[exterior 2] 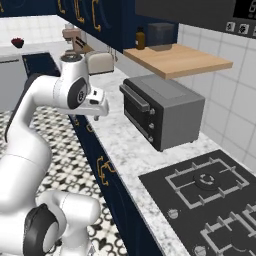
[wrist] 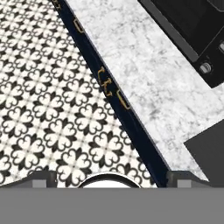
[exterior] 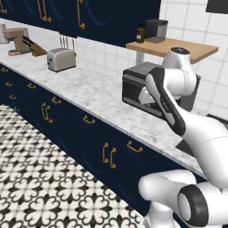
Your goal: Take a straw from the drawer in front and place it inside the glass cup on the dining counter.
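jaws spread wide, holding nothing, above the closed drawer (wrist: 124,103) beside the marble worktop (wrist: 144,70).

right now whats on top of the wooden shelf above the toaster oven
On the wooden shelf stand a brown bottle and a see-through grey box-shaped container.
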Controlling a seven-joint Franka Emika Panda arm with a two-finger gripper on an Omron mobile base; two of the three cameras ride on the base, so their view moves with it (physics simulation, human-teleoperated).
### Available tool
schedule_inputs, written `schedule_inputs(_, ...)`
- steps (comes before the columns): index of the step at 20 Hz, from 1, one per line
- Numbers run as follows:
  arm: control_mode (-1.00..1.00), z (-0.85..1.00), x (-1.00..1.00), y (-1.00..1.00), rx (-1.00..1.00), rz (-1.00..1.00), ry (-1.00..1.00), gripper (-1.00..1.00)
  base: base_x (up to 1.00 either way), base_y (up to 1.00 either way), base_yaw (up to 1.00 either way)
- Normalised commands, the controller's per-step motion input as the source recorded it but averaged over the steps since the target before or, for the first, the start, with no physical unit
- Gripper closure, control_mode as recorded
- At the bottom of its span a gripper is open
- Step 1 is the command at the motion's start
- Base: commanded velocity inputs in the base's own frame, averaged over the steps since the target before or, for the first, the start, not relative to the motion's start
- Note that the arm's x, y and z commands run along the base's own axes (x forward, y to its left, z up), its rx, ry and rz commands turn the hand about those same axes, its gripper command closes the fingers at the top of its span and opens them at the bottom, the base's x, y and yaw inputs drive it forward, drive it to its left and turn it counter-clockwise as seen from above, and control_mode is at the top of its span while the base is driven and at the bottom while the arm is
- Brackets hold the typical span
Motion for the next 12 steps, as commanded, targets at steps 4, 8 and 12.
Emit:
schedule_inputs(4, -1.00, -0.01, -0.05, 0.43, -0.14, 0.10, -0.04, -1.00, 0.00, 0.00, 0.00)
schedule_inputs(8, -1.00, -0.35, -0.04, 1.00, -0.39, 0.00, -0.11, -1.00, 0.00, 0.00, 0.00)
schedule_inputs(12, -1.00, -0.65, 0.00, 0.88, -0.50, -0.03, -0.09, -1.00, 0.00, 0.00, 0.00)
